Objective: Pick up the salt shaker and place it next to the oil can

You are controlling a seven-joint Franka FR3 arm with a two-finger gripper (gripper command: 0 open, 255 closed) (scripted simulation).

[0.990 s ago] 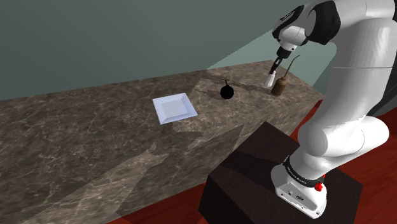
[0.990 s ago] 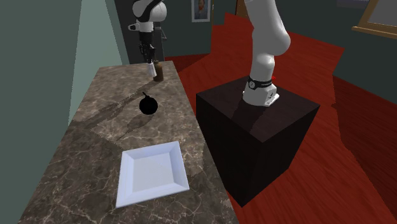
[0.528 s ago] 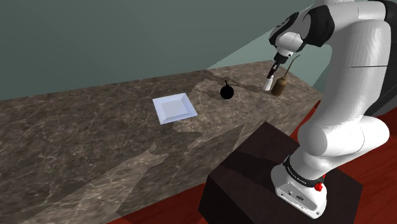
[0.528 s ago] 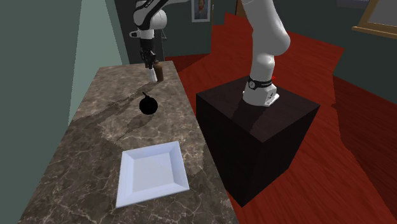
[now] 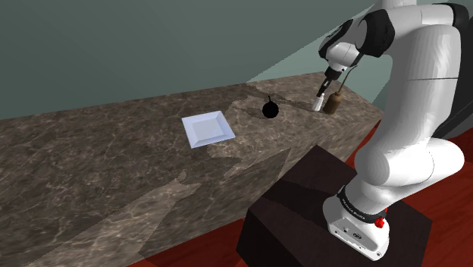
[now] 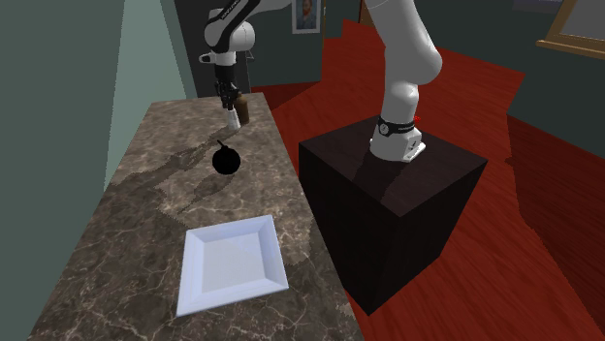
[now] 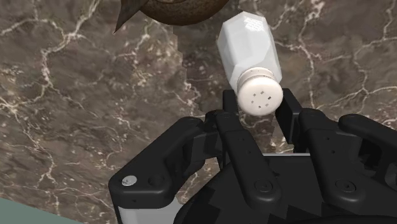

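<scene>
One white salt shaker (image 7: 247, 48), cap clasped between the jaws, just beside brown oil can (image 7: 178, 9)

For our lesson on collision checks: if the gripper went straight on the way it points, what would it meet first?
The salt shaker in the gripper would likely press into the countertop beside the oil can; depth unclear.

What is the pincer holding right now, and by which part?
The pincer clasps the salt shaker by its white cap, gripped from both sides. The shaker's body tilts out beyond the pincer, close to the brown oil can.
</scene>
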